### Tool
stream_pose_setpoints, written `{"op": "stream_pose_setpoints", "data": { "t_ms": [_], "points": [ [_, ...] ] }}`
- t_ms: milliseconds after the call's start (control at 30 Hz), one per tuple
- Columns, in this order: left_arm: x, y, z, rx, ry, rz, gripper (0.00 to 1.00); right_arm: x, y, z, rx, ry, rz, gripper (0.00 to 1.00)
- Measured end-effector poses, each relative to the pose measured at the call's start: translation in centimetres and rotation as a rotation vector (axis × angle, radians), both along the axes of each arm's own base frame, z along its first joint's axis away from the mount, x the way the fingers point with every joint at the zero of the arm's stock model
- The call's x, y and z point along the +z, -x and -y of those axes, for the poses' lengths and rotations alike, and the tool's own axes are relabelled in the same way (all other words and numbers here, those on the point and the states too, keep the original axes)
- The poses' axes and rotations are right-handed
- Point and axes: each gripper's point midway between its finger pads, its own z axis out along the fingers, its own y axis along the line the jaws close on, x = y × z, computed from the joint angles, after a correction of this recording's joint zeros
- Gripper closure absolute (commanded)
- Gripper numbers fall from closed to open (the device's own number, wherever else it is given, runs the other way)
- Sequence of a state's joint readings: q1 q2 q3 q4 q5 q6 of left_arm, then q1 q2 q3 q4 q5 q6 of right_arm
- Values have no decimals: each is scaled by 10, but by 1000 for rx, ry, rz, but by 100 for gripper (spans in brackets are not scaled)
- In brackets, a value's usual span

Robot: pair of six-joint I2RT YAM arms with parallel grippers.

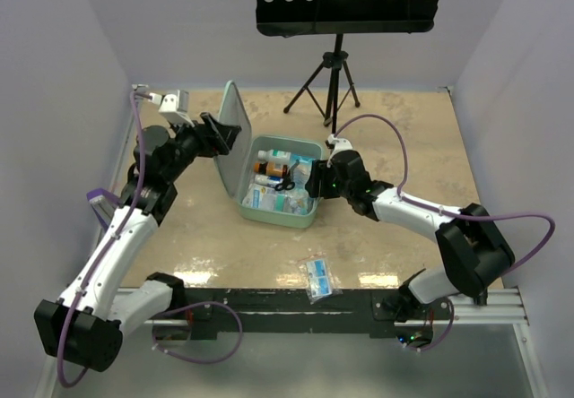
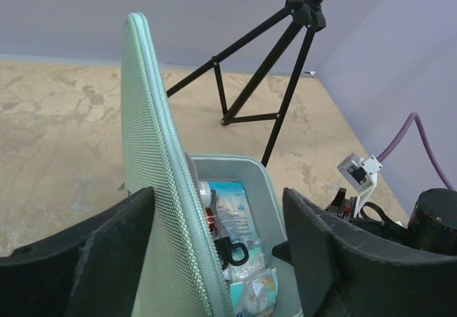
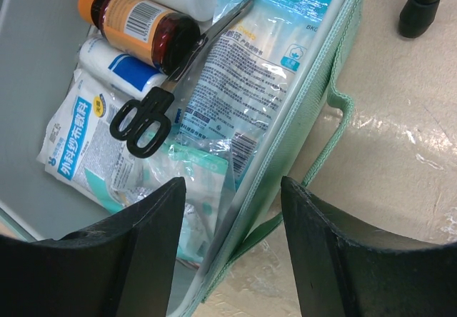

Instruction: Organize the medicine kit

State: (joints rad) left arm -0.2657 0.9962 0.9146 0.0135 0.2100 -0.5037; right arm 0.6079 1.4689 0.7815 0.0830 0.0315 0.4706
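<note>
I judge I'm bracing the medicine kit, open before the tripod, left hand spread astride its lid, right hand spread astride its wall; next, pinch the lid firmly.

- The medicine kit sits mid-table, and its lid stands upright along the left side, walling off any approach from the left.
- The left gripper straddles the lid's top edge, one finger on each side with slack, and fills the room there.
- The right gripper straddles the kit's right wall with slack on both sides, blocking that side.
- Inside the kit, a brown bottle, scissors and packets crowd the floor.
- A tripod spreads its legs near the kit's far side.
- The table lies open on the far right and in front of the kit.
- A loose packet lies by the near edge.
</note>
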Motion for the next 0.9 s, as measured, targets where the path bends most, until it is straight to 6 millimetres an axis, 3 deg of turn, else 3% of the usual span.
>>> {"op": "stream_pose_setpoints", "data": {
  "t_ms": [233, 500, 633, 700, 800, 900],
  "points": [
    [-10, -2, -10, 25, -34, -26, 50, 8, 3, 3, -2, -3, 6, 41],
    [-16, -1, -12, 27, -65, -34, 56, 60, 23, 2, 21, -56, 86, 35],
    [-20, 2, -14, 36, -67, -32, 63, 51, 58, -31, 131, 23, 34, 36],
    [-23, 4, -17, 47, -67, -29, 66, 37, 82, -48, 197, 68, -11, 36],
    [-24, 9, -20, 58, -66, -23, 72, 21, 101, -43, 204, 112, -76, 36],
    [-26, 13, -24, 74, -69, -12, 78, 19, 107, -35, 161, 112, -92, 36]
  ]
}}
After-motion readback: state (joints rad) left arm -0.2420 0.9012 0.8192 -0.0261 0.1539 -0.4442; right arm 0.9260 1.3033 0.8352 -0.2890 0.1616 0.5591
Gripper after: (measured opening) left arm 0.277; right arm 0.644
